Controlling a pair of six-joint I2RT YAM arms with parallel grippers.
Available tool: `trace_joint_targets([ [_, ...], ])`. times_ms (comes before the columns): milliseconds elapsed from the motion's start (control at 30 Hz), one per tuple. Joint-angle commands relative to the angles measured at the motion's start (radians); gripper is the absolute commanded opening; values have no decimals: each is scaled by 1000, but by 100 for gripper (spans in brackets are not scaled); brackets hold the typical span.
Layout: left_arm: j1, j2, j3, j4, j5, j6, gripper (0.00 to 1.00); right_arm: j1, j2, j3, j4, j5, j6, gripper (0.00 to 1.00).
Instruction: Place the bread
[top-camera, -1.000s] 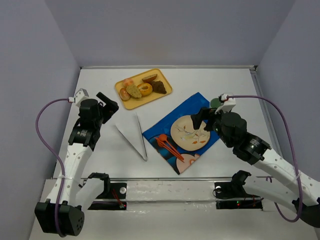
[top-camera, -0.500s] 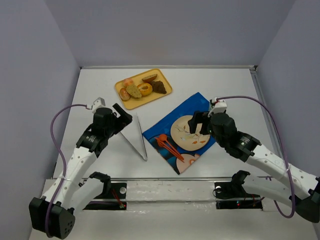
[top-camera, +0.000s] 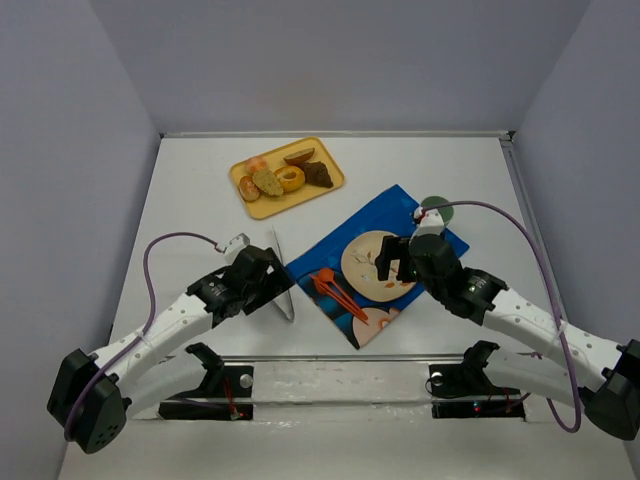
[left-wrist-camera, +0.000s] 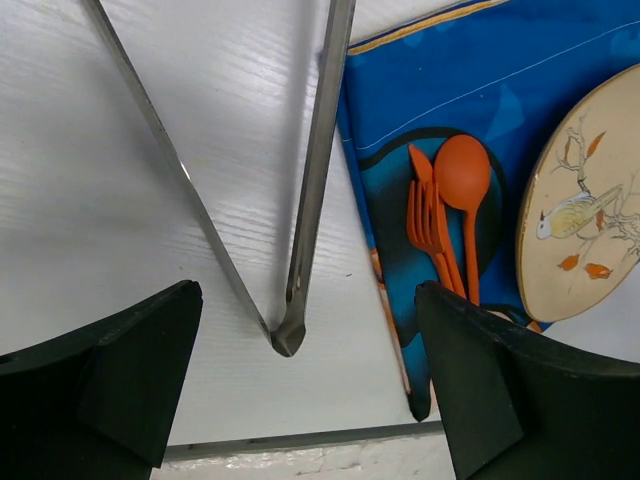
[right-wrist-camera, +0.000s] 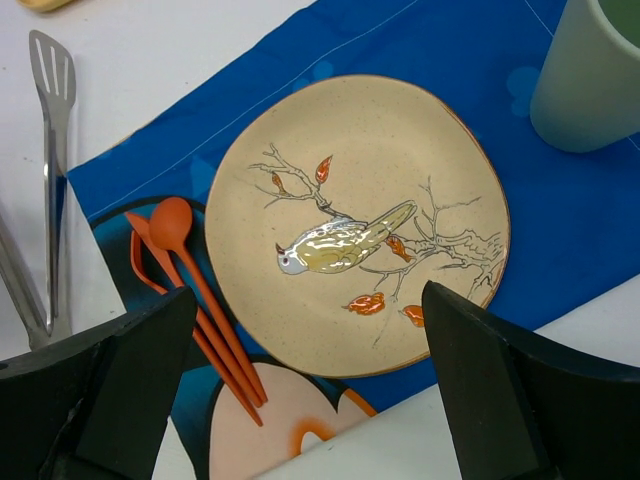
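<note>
Overhead view: the bread (top-camera: 267, 182), a flat tan oval slice with a speckled face, lies on the yellow rectangular tray (top-camera: 272, 206) at the table's 11 o'clock. The golden ring doughnut (top-camera: 291, 179) is just beside it at 3 o'clock, with the dark brown chunk (top-camera: 320, 174) beyond that. Bread untouched, neither arm near it. The long metal tongs (left-wrist-camera: 315, 170) lie flat on the white table, hinge toward 6 o'clock, arms splayed toward 12. The left gripper (left-wrist-camera: 300, 330) hangs over the hinge end, jaws spread fully and holding nothing, likely lined up to take the tongs as the tool for lifting the slice. The right gripper (right-wrist-camera: 305, 350) hovers over the beige ceramic plate (right-wrist-camera: 420, 160), jaws also wide and empty. The plate is bare, probably the landing spot. It sits on a blue printed placemat (right-wrist-camera: 400, 40), with an orange plastic fork and spoon (left-wrist-camera: 450, 210) at its 9 o'clock and a pale green cup (right-wrist-camera: 590, 80) at 1 o'clock. No legible writing or brand: only a bird-on-branch painting on the plate and part of a cartoon figure on the mat.
</note>
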Motion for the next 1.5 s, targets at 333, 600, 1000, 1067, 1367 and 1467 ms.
trace_joint_targets([
  [333, -21, 285, 84, 19, -126, 15, 99, -1, -30, -30, 21, 53, -13, 100],
  [600, -6, 469, 151, 33, -203, 35, 99, -1, -25, -49, 45, 29, -5, 100],
  [1000, 65, 541, 139, 68, -194, 105, 77, -1, -31, -56, 49, 81, -13, 100],
  [1067, 66, 538, 125, 74, -192, 115, 68, -1, -37, -59, 49, 87, -13, 100],
  [1367, 68, 466, 163, -27, -218, 138, 43, -1, -82, -66, 47, 107, -11, 100],
  [1467, 66, 376, 227, -79, -241, 167, 42, -1, -99, -69, 52, 111, -16, 100],
])
